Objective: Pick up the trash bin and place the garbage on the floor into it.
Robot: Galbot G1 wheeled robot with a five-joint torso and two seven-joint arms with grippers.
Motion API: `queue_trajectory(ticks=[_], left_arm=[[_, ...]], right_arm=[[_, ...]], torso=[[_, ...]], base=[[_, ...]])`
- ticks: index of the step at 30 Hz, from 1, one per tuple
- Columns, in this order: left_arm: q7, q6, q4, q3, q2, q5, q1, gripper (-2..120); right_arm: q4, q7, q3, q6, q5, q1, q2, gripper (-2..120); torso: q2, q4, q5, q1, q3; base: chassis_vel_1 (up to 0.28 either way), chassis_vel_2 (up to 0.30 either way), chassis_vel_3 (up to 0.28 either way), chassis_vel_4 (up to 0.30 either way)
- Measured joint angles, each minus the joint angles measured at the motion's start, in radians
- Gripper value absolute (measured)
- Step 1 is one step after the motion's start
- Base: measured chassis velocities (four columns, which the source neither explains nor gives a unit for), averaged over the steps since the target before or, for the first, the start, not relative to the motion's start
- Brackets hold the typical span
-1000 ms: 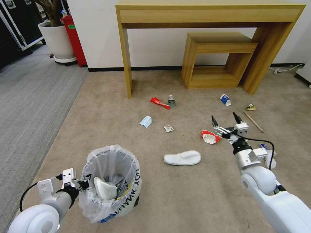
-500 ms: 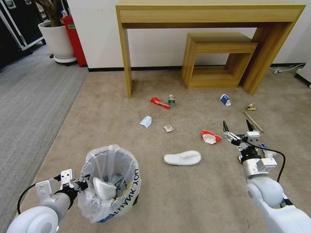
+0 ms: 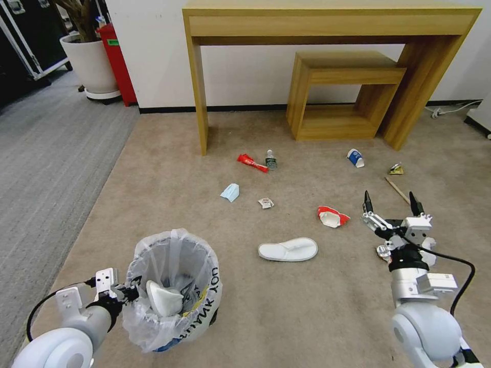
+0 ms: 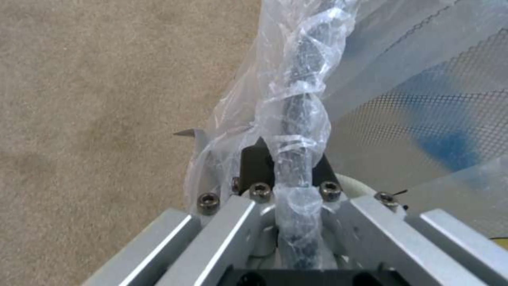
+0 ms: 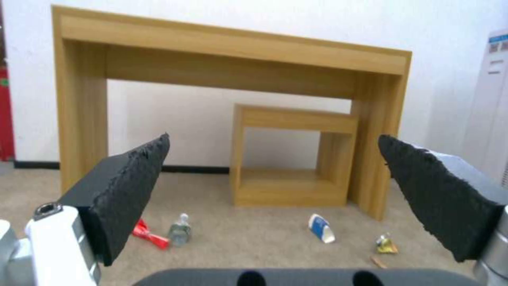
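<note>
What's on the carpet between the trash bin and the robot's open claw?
In the head view, a white slipper lies on the beige carpet between the trash bin and the open right gripper. A red-and-white crumpled wrapper sits nearer the gripper.

The room is bright and evenly lit from overhead, so the carpet (image 3: 307, 306) carries only soft, short shadows. A deeper shade sits beneath the large wooden table (image 3: 327, 20) and inside the smaller one (image 3: 348, 71) against the wall. The head view bows straight lines towards its edges. Light glints on the crinkled plastic bag (image 4: 296, 87), blurred up close; the right wrist view is soft.
</note>
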State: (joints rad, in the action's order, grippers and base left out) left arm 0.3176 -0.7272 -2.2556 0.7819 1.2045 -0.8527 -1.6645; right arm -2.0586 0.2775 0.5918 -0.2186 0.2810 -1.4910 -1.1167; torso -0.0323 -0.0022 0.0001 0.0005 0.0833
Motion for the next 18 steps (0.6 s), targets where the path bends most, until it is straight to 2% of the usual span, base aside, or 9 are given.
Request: queue_trajectory(ticks=[11, 18], left_arm=[[-0.004, 0.003, 0.006, -0.001, 0.004, 0.011, -0.007, 0], [-0.006, 0.005, 0.006, 0.001, 0.006, 0.016, -0.010, 0]], right_arm=[[0.037, 0.007, -0.017, 0.011, -0.019, 0.015, -0.017, 100], [0.046, 0.008, -0.020, 0.010, -0.018, 0.017, -0.016, 100]], torso=[[0.000, 0.0000, -0.0002, 0.000, 0.000], [0.000, 0.0000, -0.0001, 0.000, 0.000]], base=[[-0.003, 0.003, 0.004, -0.005], [-0.086, 0.116, 0.097, -0.109]])
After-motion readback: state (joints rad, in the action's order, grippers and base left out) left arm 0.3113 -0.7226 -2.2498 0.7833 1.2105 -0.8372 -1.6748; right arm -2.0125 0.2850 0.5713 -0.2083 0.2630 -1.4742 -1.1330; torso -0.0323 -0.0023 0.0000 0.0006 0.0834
